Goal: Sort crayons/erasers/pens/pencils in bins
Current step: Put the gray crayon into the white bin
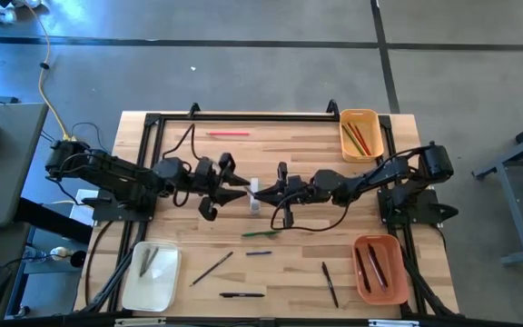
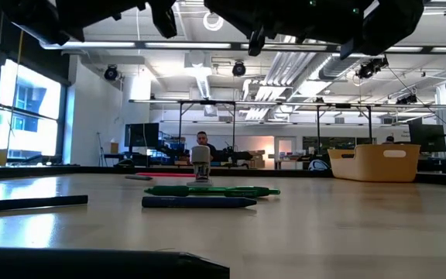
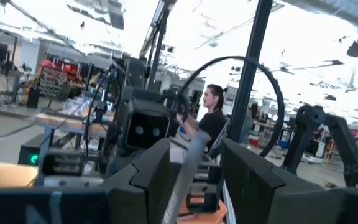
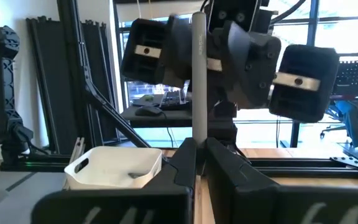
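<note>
A grey pencil-like stick (image 4: pixel 199 74) is held above the middle of the table (image 1: pixel 289 150), between the two arms. The right gripper (image 4: pixel 199 146) has its fingers clamped together on the stick's lower end, so the stick stands up out of the fingertips. The left gripper (image 3: pixel 194 168) faces it from the left with its fingers apart on either side of the same stick (image 3: pixel 185 171); contact cannot be confirmed. This arrangement looks like a handover, probably so the stick can reach the cream-white bin (image 1: pixel 151 275) at the near left.

Pens (image 1: pixel 330 283) and a green pen (image 1: pixel 260 233) lie on the near half of the table. The orange bin (image 1: pixel 379 269) stands near right, the yellow-orange bin (image 1: pixel 360 133) far right; both contain sticks
</note>
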Tool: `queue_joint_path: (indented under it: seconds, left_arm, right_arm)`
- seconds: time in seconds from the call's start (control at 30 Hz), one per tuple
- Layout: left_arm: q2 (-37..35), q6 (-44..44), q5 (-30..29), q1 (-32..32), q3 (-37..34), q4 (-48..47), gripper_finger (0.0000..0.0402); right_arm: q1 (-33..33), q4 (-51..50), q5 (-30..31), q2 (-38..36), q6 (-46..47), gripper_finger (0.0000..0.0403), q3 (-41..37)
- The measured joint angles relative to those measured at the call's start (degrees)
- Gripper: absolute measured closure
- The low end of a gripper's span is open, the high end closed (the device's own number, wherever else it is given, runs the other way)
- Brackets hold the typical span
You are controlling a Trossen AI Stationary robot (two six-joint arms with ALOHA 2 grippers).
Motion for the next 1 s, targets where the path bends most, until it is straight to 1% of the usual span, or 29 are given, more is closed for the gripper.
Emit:
queue_joint_path:
  seconds: [0.1,0.37,0.43,0.57,0.63,0.73,0.8,1.0]
  left_arm:
    - [0.0,1.5,-0.1,0.0,0.0,0.7,0.0297]
    - [0.0,4.5,-0.2,0.0,0.0,0.5,0.0386]
    - [0.0,4.7,-0.2,-0.1,0.0,0.5,0.0394]
    - [0.0,4.7,0.0,-0.1,0.0,0.5,0.0393]
    - [0.0,4.7,0.0,-0.1,0.0,0.4,0.0394]
    - [0.0,4.6,0.3,0.1,0.0,0.4,0.0395]
    - [0.0,5.0,0.5,0.1,0.0,0.3,0.0395]
    - [-0.8,6.0,0.5,1.1,0.0,0.1,0.0396]
  right_arm:
    - [0.0,-0.1,0.0,0.0,0.0,0.0398,0.0]
    - [0.0,-0.1,0.0,0.0,0.1,0.0398,0.0]
    - [0.0,-0.1,-0.2,0.0,0.1,0.0398,0.0]
    - [0.0,-0.1,-0.2,0.0,1.0,0.0391,0.0]
    - [0.1,-0.1,-0.2,0.0,1.7,0.0379,0.0]
    - [0.7,-0.1,-0.1,0.0,1.6,0.0348,0.0]
    - [1.2,-0.1,0.1,0.0,1.6,0.0321,0.0]
    - [2.5,-1.8,3.1,0.0,1.8,0.0239,0.0]
